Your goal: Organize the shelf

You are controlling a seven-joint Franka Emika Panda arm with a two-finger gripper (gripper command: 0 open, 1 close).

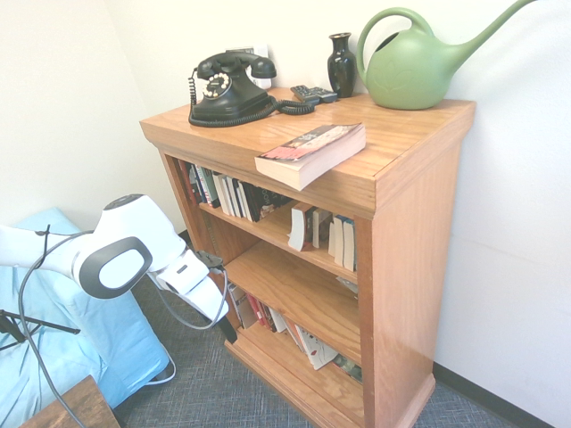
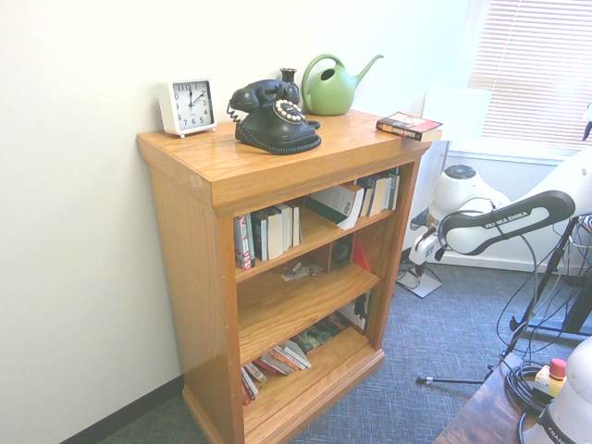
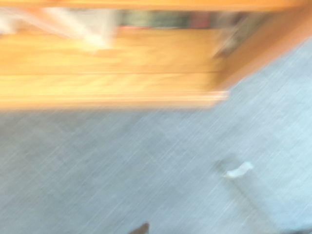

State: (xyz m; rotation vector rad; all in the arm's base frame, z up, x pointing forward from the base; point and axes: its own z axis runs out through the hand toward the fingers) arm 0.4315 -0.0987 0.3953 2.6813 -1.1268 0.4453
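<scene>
Blur smears the shelf at the wrist; pincer open, empty.

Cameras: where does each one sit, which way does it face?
First exterior view: high, off one front corner, looking down at the orange-brown oak-grain wooden shelf; the white arm enters from picture left, its claw low by the bottom tier.
Second exterior view: off the opposite front corner; arm enters from picture right.
Wrist view: blurred, aimed down at the grey-blue carpet and the shelf's base; no arm shows.
Shared by both exterior views: black rotary telephone, green plastic watering can.
</scene>
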